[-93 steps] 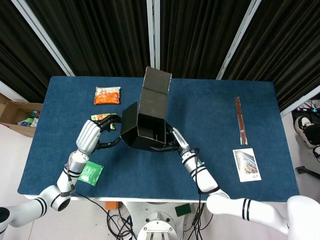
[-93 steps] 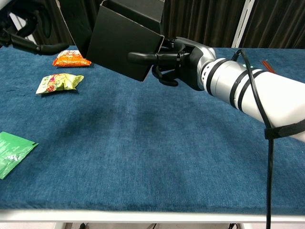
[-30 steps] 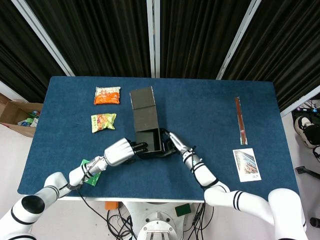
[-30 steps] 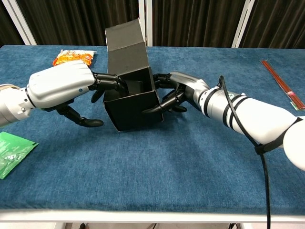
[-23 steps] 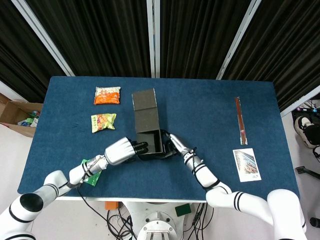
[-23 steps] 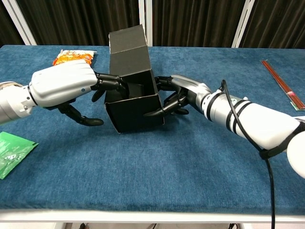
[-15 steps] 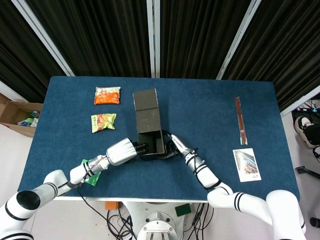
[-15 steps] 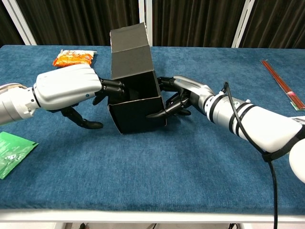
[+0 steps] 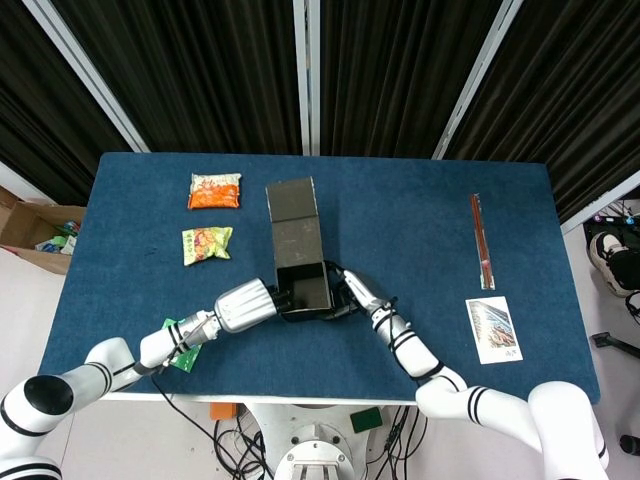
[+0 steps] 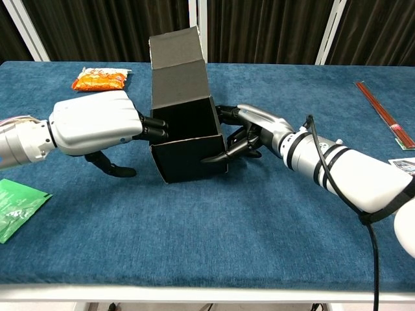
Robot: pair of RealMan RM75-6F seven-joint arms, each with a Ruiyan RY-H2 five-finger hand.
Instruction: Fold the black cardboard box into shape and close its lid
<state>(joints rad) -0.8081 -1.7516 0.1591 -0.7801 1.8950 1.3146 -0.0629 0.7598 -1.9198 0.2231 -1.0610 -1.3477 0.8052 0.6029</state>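
Note:
The black cardboard box stands on the blue table, open at the top, its long lid raised behind it. My left hand is at the box's left wall, curled fingers over its rim and thumb reaching down toward the table. My right hand grips the right wall, one finger running along the front corner. Both hands hold the box between them.
An orange snack bag and a yellow-green one lie at the back left. A green packet sits near the front left edge. Chopsticks and a picture card lie at the right.
The box, lifted and tilted three seconds ago, now stands on the table and has shifted slightly right. My left fingers moved over the left rim into the box.

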